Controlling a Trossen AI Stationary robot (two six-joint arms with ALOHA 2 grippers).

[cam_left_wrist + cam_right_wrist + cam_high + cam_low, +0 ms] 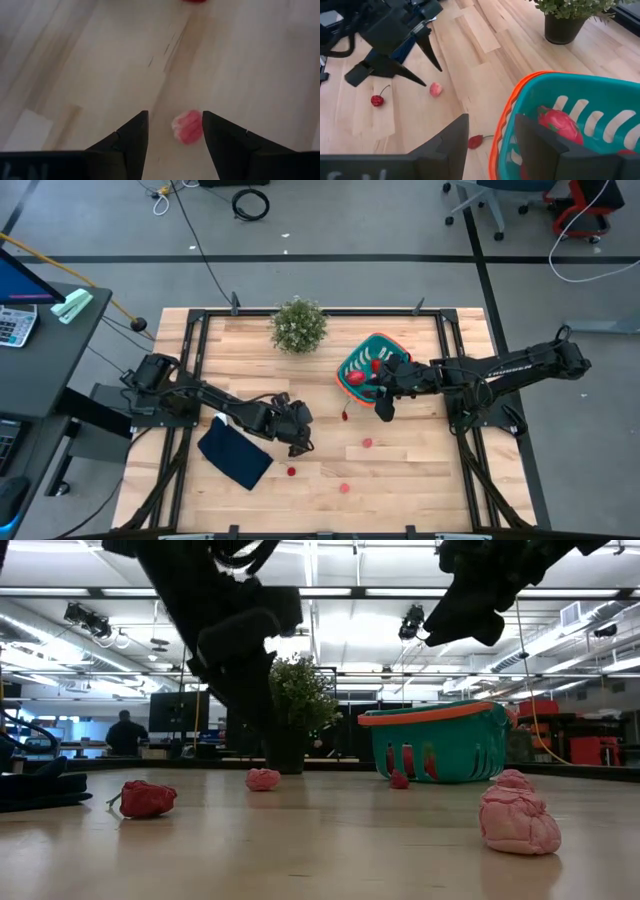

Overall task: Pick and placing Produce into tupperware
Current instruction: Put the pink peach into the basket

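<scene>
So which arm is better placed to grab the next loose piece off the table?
Left. Its open tool hangs right over a pink toy fruit, fingers either side. The right tool is open at the teal basket rim.

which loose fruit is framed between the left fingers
The pink ribbed piece, between the left gripper's open fingers in its wrist view; the stemmed red one lies aside.

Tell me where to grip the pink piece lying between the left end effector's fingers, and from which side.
Across its rounded middle, straight down from above. The pink piece lies low and alone on the table, and the open left end effector has a finger on either side.
</scene>
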